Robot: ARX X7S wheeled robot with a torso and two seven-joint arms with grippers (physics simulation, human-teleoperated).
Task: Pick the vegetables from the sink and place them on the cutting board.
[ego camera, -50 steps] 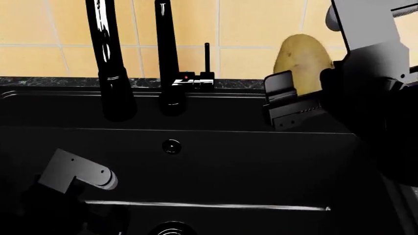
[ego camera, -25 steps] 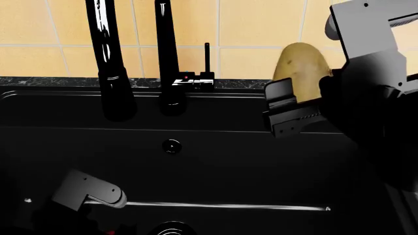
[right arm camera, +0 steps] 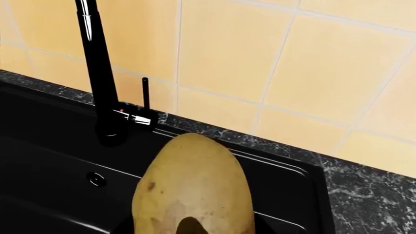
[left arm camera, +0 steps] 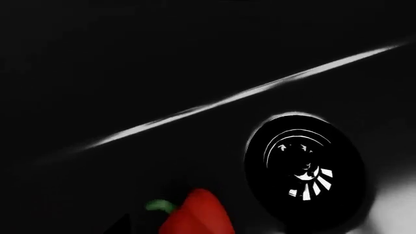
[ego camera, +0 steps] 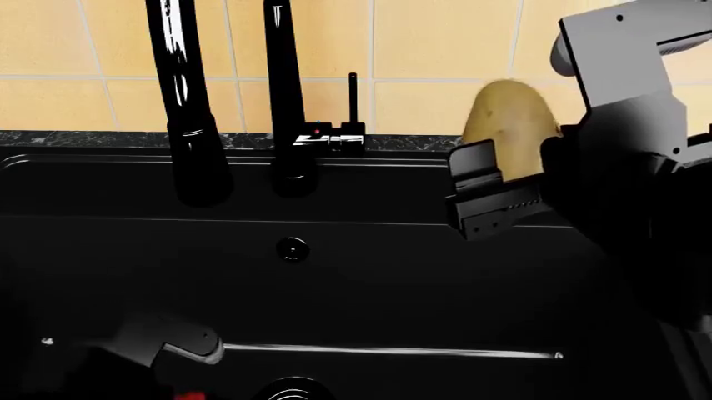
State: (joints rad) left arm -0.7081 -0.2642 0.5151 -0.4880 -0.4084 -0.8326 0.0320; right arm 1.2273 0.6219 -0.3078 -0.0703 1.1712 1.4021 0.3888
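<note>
Head view: your right pincer (ego camera: 506, 179) grips the potato (ego camera: 509, 123) above the sink (ego camera: 368, 283), mid-carry; next, find the unseen board. Your left arm hangs low over the pepper (left arm camera: 197, 214) near the drain (left arm camera: 302, 168); its pincer's state can't be told.

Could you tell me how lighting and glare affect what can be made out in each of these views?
Left wrist view: nearly black sink, one bright glare streak, pepper lit. Head view: left gripper lost in shadow, faucet glossy. Right wrist view: evenly lit, potato clear.
</note>
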